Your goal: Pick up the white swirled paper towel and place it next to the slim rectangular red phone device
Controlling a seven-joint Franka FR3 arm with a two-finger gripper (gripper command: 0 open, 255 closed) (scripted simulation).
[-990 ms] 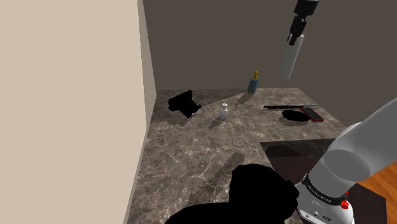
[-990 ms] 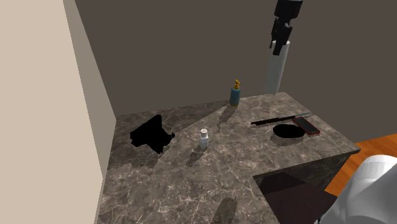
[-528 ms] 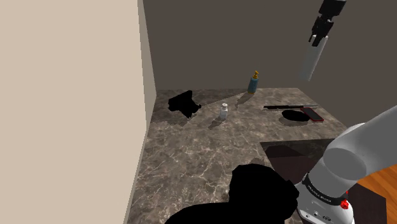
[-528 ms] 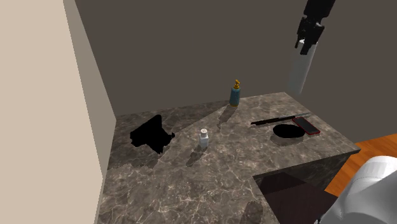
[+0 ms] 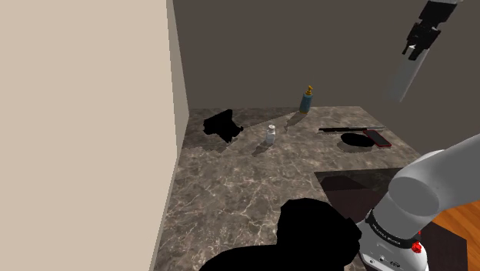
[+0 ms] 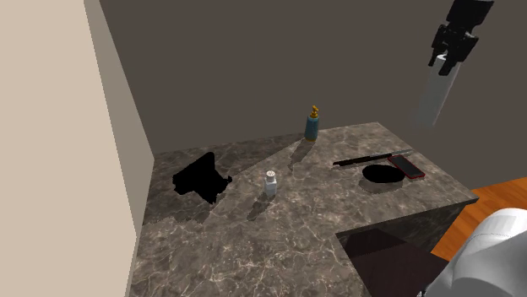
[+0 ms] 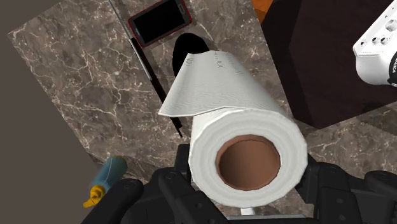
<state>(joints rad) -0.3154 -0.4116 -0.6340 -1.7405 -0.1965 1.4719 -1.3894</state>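
1. White, finely ribbed paper towel roll with a brown cardboard core (image 7: pixel 245 143) sits clasped between the fingers of the all-black two-finger gripper (image 5: pixel 415 48), which is closed on it.
2. It hangs tilted, high in the air and well above the dark brown veined marble counter (image 5: pixel 231 185), touching nothing but the gripper. A loose sheet end stands out from its side.
3. Seen along the gripper, the slim rectangular red phone with a black screen (image 7: pixel 159 22) lies flat on the counter beyond the roll's far end, well apart from it.
4. A flat black oval shape (image 5: pixel 355 140) lies just beside the phone, and a thin dark knife (image 6: pixel 367 158) lies close by.
5. A blue bottle with a gold pump (image 6: pixel 312 125) stands upright near the back wall.
6. A small white shaker (image 6: pixel 271 183) stands nearer the counter's middle.
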